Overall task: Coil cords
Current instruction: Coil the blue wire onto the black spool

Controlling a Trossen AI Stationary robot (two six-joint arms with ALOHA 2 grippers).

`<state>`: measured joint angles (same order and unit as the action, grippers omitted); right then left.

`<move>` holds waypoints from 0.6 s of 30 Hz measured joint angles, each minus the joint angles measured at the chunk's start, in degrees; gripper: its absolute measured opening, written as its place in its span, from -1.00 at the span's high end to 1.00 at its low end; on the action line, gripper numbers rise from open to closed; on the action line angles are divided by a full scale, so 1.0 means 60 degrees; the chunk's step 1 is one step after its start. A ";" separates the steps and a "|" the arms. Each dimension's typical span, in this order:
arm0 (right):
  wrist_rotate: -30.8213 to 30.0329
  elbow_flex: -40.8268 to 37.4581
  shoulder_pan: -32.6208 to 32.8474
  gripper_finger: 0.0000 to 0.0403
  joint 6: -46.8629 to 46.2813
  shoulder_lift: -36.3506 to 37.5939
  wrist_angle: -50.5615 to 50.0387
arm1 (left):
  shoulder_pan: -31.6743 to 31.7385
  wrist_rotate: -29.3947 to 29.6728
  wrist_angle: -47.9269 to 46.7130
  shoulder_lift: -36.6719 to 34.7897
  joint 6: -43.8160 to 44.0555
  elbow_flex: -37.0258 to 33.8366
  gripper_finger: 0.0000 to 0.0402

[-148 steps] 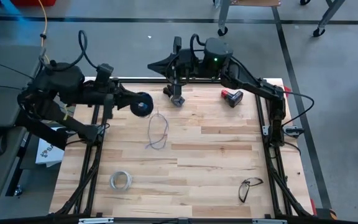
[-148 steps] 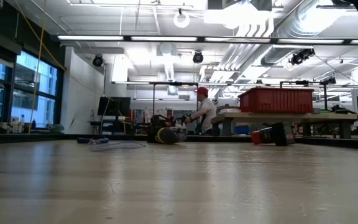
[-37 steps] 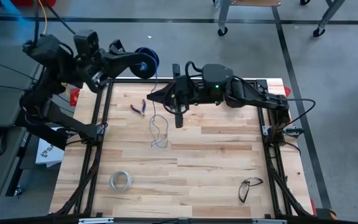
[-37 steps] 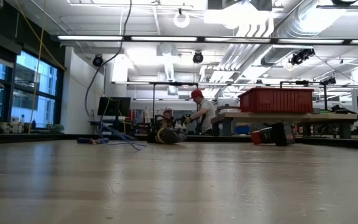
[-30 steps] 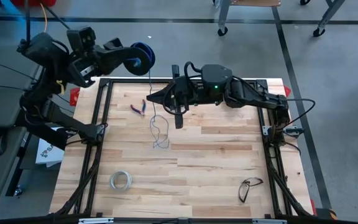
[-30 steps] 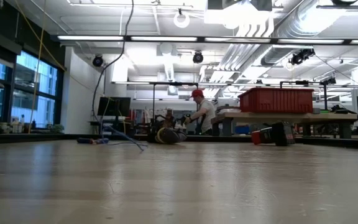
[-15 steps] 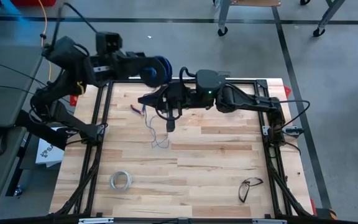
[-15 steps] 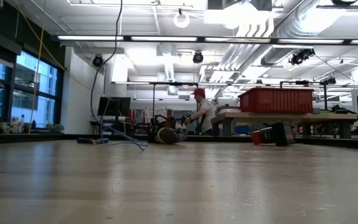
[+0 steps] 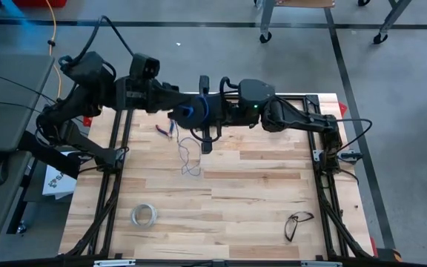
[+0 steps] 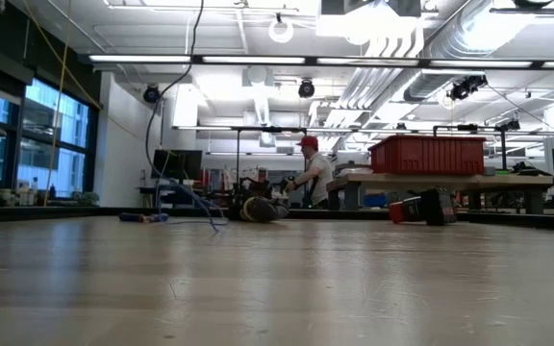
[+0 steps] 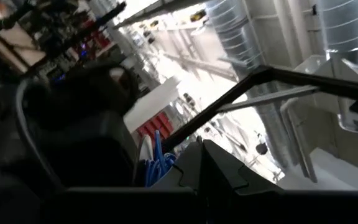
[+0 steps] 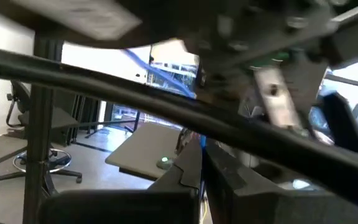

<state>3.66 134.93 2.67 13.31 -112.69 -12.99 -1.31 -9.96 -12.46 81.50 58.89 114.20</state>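
The left gripper point(image 9: 184, 111) is reaching over the table's point(image 9: 258, 193) far edge, clamped on the spool point(image 9: 191, 110); the right gripper point(image 9: 206, 144), fingers closed, is pinching the wire point(image 9: 187, 159) trailing below the spool.

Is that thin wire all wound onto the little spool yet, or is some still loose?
Some is still loose: tangled wire lies on the table, running up to the spool on the left pincer.

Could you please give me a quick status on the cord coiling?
Left gripper shut on spool, raised over table's far edge. Right gripper shut, beside it. Wire mostly loose on table; pliers nearby.
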 joint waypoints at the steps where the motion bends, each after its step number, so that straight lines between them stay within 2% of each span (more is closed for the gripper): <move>1: 0.0000 -0.0001 -0.0013 1.00 0.0015 0.0020 -0.0063 | -0.0032 -0.0004 -0.0133 -0.0004 0.0009 0.0003 1.00; 11: 0.0066 -0.0004 -0.0089 1.00 0.0310 0.0301 -0.0489 | -0.0195 0.0146 -0.1061 -0.0095 -0.0152 0.0010 1.00; 18: 0.0075 -0.0004 -0.0205 1.00 0.0619 0.0436 -0.1105 | -0.0195 0.0164 -0.2454 -0.0329 -0.0148 0.0010 1.00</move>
<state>4.11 134.91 1.43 17.02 -110.08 -19.63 -2.48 -8.97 -27.19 79.53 58.00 114.26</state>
